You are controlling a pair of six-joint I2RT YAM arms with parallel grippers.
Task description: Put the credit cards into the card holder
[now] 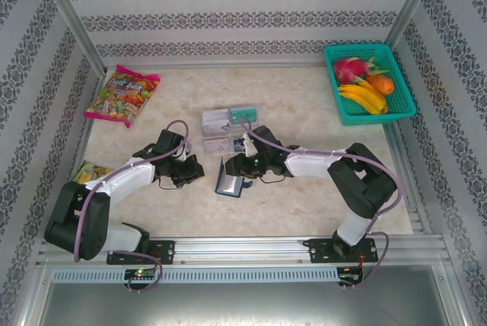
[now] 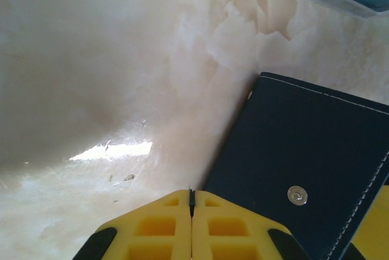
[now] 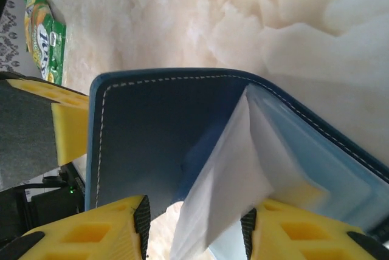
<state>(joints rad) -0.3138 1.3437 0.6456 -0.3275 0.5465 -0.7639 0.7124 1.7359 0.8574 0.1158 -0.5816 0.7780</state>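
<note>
Right gripper [image 3: 194,212] around clear plastic sleeve in card holder [image 3: 152,127]

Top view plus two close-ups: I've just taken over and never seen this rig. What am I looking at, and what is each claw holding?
A left arm and a right arm are bolted at the near edge of the table. Each ends in a yellow two-finger gripper. The top view looks down from behind them. Each close-up comes from a camera on one wrist.

On the table lie a clear tray with cards, a candy bag, a green snack packet and a teal basket of fruit.

The navy card holder stands open between the grippers. The left gripper is shut beside it, nothing seen in it. The right gripper is open around a clear plastic sleeve in the holder's fold. I cannot tell whether it pinches the sleeve.
</note>
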